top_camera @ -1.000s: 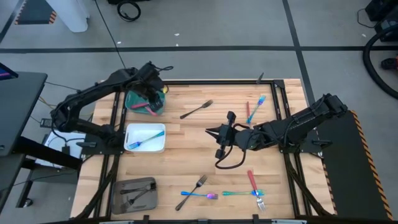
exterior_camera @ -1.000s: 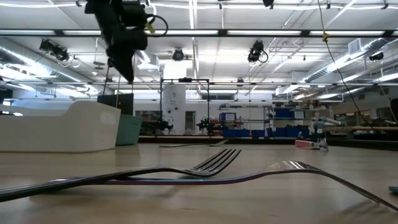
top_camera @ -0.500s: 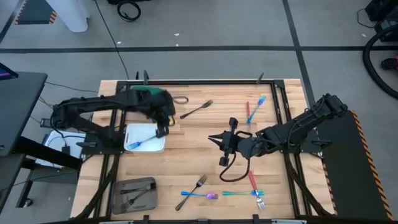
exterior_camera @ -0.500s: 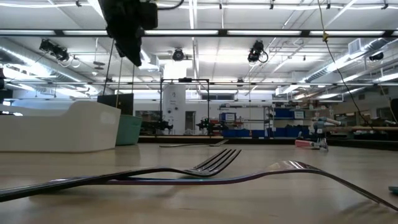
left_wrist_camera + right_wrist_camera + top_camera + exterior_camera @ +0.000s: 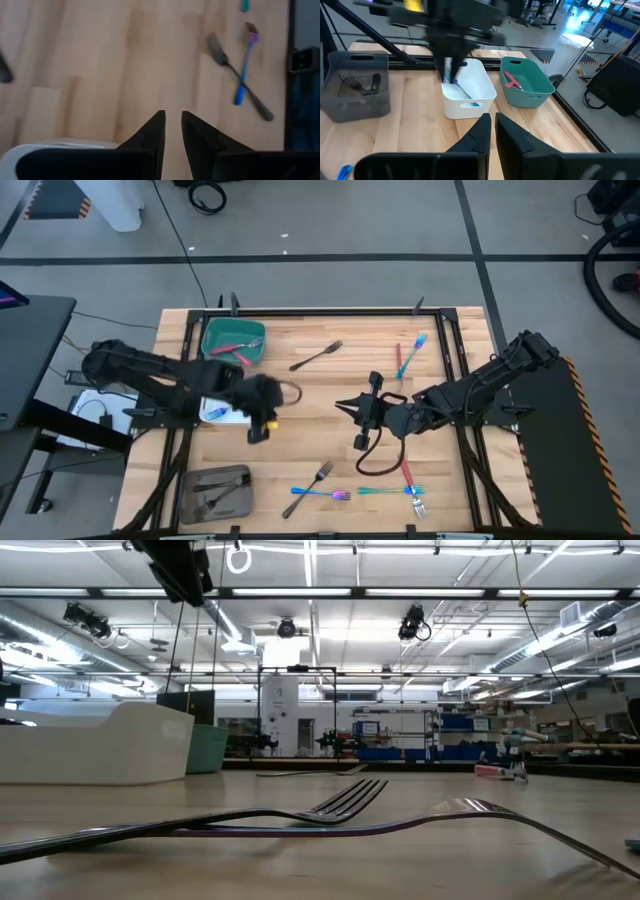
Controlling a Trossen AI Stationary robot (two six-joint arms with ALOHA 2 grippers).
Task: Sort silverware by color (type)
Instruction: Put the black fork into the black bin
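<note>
Thin metal, mostly, and that decides how the silverware should handle: each piece looks light, stiff and flat on the wooden table [image 5: 310,395], so a grip probably has to pinch across the narrow handle near its middle, where the balance lies; the polished surfaces look slippery.

Loose pieces lie in three spots: a dark grey fork [image 5: 317,356] near the far edge; a red-handled utensil [image 5: 398,361] just beside an iridescent fork [image 5: 411,353] farther right; near the front edge, a dark fork [image 5: 309,486] crossing an iridescent utensil [image 5: 321,494], then another iridescent piece [image 5: 388,491] crossed by a red-handled fork [image 5: 409,481].

Sorted pieces sit in the teal tray [image 5: 215,330] (red), the white tray [image 5: 208,416] (iridescent) and the grey tray [image 5: 198,502] (dark).

The left gripper [image 5: 258,423] hangs above the table just beside the white tray; its fingers [image 5: 151,136] stand slightly apart, nothing between them; the crossed dark and iridescent pair show ahead of it.

The right gripper [image 5: 350,406] waits mid-table, fingers nearly together and empty.
</note>
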